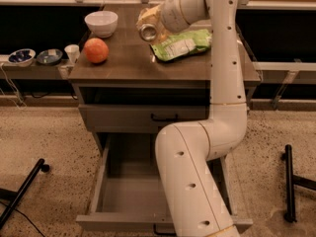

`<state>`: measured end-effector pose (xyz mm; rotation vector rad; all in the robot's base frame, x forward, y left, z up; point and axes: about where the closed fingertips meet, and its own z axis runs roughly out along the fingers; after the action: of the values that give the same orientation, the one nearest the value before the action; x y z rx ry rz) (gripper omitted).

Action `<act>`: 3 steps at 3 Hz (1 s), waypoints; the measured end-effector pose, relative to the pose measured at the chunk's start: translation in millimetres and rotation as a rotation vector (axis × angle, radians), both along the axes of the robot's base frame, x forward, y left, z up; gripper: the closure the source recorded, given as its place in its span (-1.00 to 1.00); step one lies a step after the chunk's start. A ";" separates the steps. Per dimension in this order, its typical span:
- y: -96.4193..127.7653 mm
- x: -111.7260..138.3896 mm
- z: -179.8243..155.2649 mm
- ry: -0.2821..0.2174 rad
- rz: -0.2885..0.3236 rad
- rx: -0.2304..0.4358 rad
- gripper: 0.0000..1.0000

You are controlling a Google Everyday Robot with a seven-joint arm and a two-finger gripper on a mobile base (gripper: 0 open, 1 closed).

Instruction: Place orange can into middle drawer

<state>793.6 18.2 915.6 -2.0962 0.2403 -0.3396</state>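
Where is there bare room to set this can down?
The middle drawer is bare left of the arm, which hides its right side. The tabletop is free between fruit and green bag, below the gripper holding the orange can; bowl and fruit crowd its left.

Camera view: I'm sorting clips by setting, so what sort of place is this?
Likely a lab mock-up of an office kitchen: drawer cabinet, snack bag, bowls on a side shelf. The gripper holds the orange can above the cabinet.
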 end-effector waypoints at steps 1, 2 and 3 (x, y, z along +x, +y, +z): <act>8.4 -20.8 28.1 -0.115 0.072 -0.096 1.00; 13.8 -41.8 40.6 -0.253 0.077 -0.274 1.00; 18.6 -76.2 61.5 -0.370 0.083 -0.388 1.00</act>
<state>717.4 36.8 977.1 -2.3601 -0.1447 -0.7629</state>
